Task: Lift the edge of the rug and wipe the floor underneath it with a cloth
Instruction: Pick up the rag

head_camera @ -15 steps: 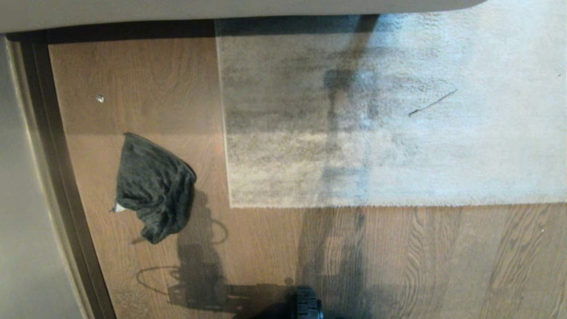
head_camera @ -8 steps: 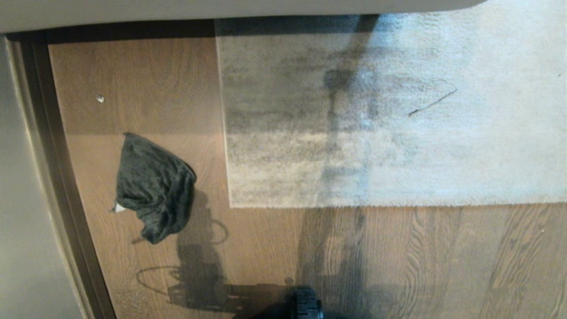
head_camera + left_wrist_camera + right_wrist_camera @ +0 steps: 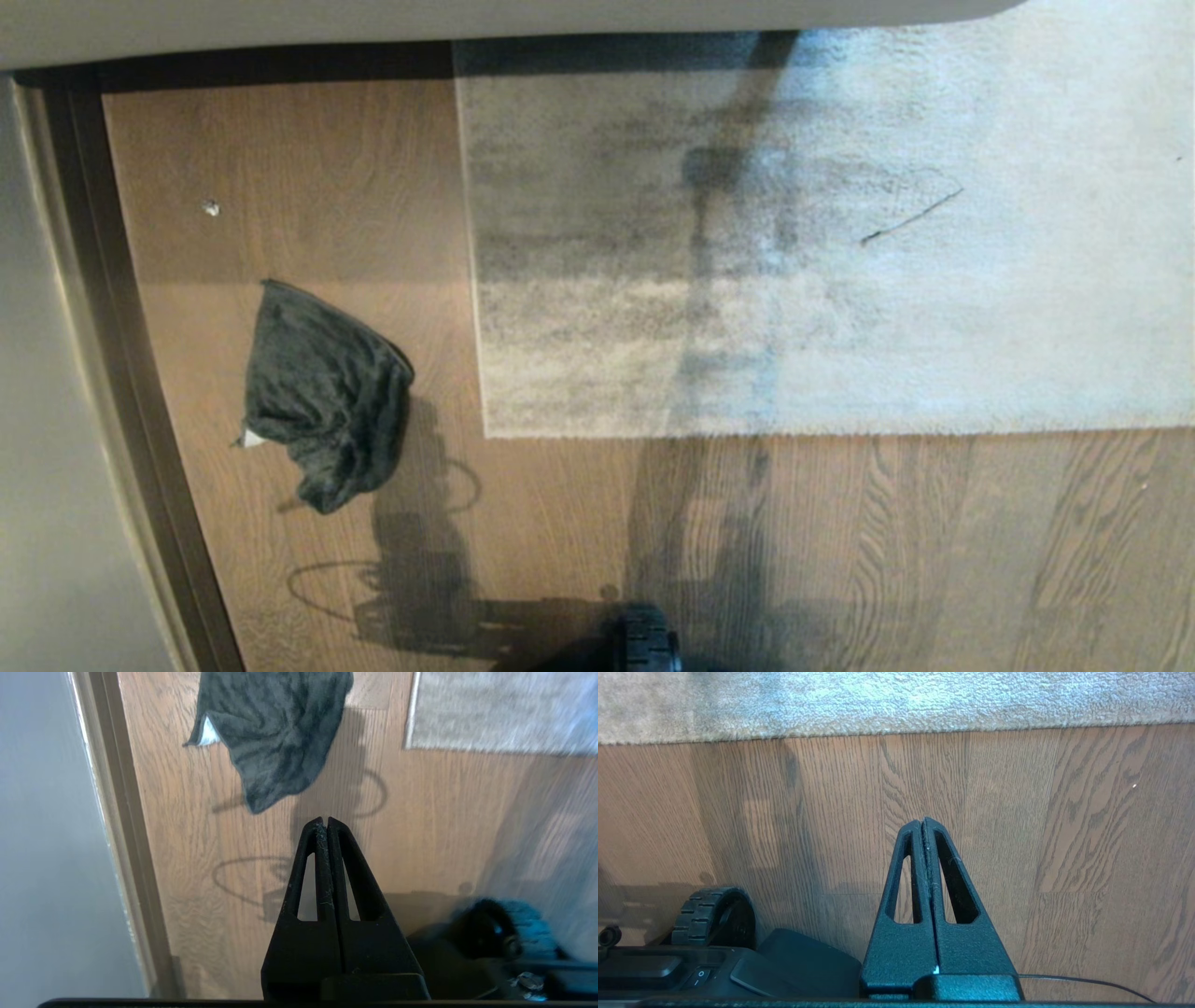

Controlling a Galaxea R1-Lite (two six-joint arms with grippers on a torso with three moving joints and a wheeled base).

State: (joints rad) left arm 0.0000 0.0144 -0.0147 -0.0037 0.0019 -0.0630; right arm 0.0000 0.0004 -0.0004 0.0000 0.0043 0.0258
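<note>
A grey-beige rug (image 3: 794, 261) lies flat on the wood-plank floor (image 3: 887, 551), its edge and square corner (image 3: 487, 431) near the middle of the head view. The dark grey fluffy cloth (image 3: 322, 397) lies crumpled on the floor left of that corner, with a small white tag at its side. My left gripper (image 3: 325, 820) is shut and empty, held above bare floor just short of the cloth (image 3: 275, 732). The right gripper (image 3: 923, 821) is shut and empty above the planks, short of the rug edge (image 3: 896, 730). Neither arm shows in the head view.
A dark baseboard strip (image 3: 121, 373) and pale wall run down the left side. A pale furniture edge (image 3: 467, 23) overhangs the top. My base wheel (image 3: 644, 644) shows at the bottom. A small white speck (image 3: 211, 207) lies on the floor; a thin dark strand (image 3: 910, 217) lies on the rug.
</note>
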